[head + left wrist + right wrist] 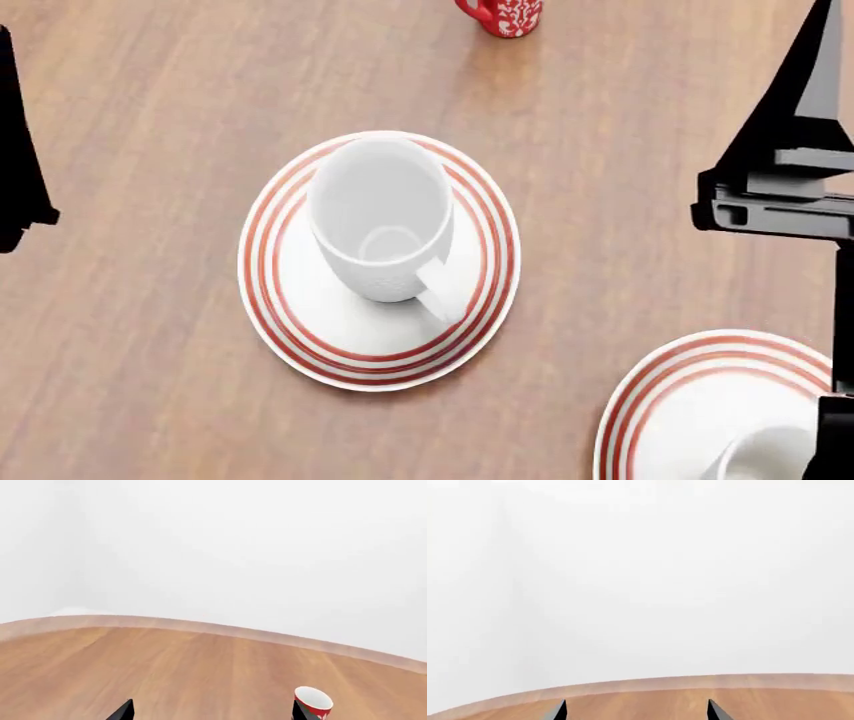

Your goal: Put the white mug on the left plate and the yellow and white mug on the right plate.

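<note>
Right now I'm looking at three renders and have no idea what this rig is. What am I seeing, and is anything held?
It is a simulated two-armed robot on wheels. The head view looks down from its head onto a wooden table. The other two pictures come from cameras near each arm's jaws, looking out across the table toward a blank white wall.

On the table, the white mug stands upright on the left plate, handle toward the robot. The right plate sits at the lower corner with part of a mug rim showing on it; its colour is cut off. A red patterned mug stands farther back.

The left gripper and right gripper show only dark tips, spread apart, holding nothing.
</note>
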`<state>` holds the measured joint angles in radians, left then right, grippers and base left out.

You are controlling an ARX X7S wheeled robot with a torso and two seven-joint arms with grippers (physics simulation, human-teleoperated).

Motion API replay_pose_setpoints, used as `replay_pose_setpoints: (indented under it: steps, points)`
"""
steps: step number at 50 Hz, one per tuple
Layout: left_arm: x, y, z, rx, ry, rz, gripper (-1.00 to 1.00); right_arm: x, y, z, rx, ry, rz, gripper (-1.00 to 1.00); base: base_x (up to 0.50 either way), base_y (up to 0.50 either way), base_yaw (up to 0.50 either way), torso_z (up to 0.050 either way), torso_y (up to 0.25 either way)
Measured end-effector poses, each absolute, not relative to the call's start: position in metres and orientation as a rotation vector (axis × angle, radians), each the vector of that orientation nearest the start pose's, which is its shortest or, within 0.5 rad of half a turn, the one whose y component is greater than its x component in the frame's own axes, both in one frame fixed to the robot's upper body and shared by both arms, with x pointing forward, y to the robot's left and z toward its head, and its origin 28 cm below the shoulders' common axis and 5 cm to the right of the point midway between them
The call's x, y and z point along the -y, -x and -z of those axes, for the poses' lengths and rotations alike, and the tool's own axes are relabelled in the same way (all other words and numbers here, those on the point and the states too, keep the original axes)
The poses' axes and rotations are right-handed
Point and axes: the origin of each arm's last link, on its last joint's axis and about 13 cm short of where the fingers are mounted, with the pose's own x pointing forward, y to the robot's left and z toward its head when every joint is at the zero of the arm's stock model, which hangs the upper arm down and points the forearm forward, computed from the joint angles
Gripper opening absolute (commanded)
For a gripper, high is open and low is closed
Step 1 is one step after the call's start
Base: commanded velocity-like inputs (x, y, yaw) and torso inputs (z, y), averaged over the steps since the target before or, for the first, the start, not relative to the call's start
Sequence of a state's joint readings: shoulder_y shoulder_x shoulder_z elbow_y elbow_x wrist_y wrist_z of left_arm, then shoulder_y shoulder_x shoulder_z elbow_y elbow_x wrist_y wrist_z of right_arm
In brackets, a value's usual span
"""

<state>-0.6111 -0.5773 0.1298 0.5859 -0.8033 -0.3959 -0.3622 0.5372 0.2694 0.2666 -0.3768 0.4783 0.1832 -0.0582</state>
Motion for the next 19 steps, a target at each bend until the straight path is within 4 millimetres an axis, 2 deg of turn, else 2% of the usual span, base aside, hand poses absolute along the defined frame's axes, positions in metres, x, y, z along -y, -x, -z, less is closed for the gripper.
replay_pose_setpoints:
  steps: [7, 19]
  points:
    - [-0.242, -0.243, -0.271, 0.601, 0.104, 0.212, 1.00, 0.179, -0.251, -0.248, 0.867, -0.169, -0.053, 1.00, 0.00, 0.00, 0.00, 0.000, 0.000]
    - [-0.240, -0.226, -0.299, 0.685, 0.097, 0.243, 1.00, 0.166, -0.222, -0.270, 0.966, -0.160, -0.121, 1.00, 0.00, 0.00, 0.00, 0.000, 0.000]
